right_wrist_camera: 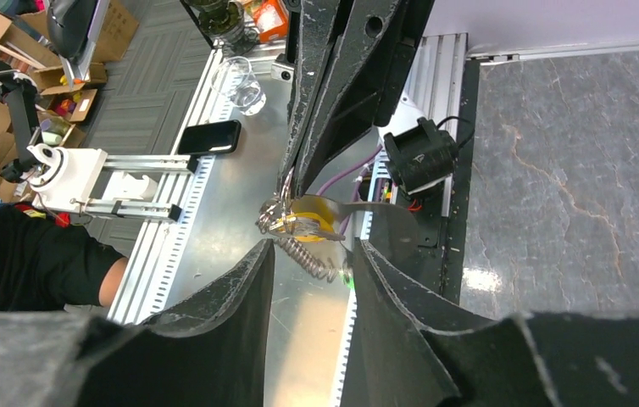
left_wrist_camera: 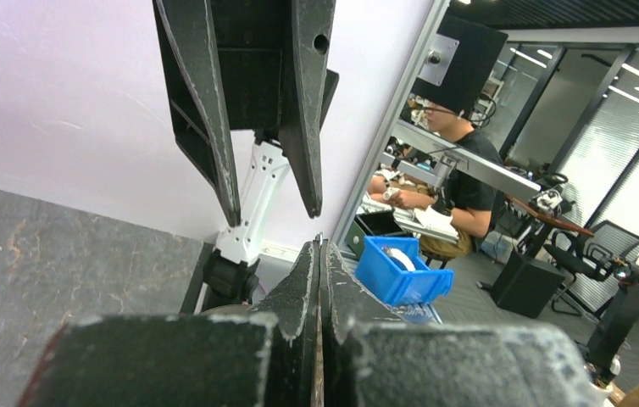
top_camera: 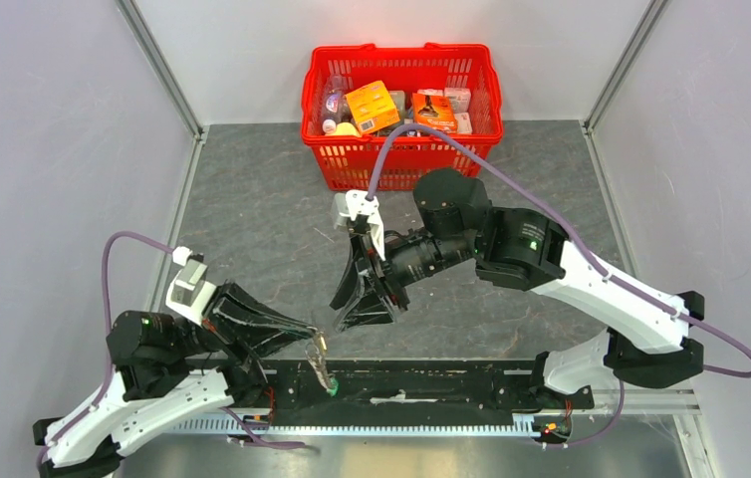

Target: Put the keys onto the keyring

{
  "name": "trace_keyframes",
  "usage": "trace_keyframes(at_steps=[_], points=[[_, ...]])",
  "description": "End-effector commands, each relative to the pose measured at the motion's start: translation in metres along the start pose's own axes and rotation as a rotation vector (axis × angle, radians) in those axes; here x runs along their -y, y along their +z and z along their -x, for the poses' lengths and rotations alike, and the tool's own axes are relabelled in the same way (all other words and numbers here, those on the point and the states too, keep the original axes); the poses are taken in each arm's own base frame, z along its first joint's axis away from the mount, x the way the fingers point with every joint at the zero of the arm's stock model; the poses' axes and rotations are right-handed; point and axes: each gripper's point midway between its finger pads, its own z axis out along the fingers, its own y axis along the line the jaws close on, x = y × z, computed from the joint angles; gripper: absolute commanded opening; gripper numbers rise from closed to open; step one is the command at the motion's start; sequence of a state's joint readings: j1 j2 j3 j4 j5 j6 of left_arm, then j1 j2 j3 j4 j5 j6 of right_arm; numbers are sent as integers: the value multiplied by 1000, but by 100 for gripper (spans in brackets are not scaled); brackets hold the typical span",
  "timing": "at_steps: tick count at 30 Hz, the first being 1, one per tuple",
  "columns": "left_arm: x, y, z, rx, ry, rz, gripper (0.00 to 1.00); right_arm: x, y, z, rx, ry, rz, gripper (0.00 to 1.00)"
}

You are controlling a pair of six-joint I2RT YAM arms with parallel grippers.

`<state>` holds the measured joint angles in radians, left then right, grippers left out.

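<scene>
My left gripper point(top_camera: 315, 342) is shut on the keyring point(right_wrist_camera: 278, 216), a small cluster of metal rings held above the table's near edge. The yellow-orange key tag point(right_wrist_camera: 318, 214) sits at the rings. A short chain point(right_wrist_camera: 312, 259) hangs down from them to the green key tag point(right_wrist_camera: 348, 276), also seen in the top view point(top_camera: 333, 388). A grey strap point(right_wrist_camera: 384, 219) curves off beside the yellow tag. My right gripper point(right_wrist_camera: 312, 253) is open and empty, its jaws on either side of the chain just short of it. In the left wrist view the left fingers point(left_wrist_camera: 306, 280) are pressed together.
A red basket point(top_camera: 401, 164) full of packets stands at the back middle. The black mounting plate point(top_camera: 451, 383) and a toothed aluminium rail point(top_camera: 401, 430) run along the near edge under the hanging keys. White walls close in left and right.
</scene>
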<state>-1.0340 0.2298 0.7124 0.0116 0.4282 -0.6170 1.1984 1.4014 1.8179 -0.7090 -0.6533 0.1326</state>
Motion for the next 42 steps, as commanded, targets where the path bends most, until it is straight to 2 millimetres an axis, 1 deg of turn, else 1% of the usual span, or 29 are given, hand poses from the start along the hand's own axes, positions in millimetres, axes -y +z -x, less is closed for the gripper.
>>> trace_keyframes(at_steps=[1,8,12,19,24,34,42], points=[[7,2,28,135,17,-16,2,-8,8,12,42,-27,51,46],[-1,2,32,182,14,9,2,-12,11,13,53,-35,59,43],[-4,2,33,200,12,21,2,-12,13,13,51,-35,60,38],[-2,2,38,221,14,10,2,-7,15,7,39,-33,34,33],[0,3,39,227,14,0,2,-8,16,8,40,-38,29,29],[0,3,39,231,7,-5,2,-4,17,19,71,-54,-13,28],[0,3,38,232,2,-7,2,-6,16,25,93,-68,-15,27]])
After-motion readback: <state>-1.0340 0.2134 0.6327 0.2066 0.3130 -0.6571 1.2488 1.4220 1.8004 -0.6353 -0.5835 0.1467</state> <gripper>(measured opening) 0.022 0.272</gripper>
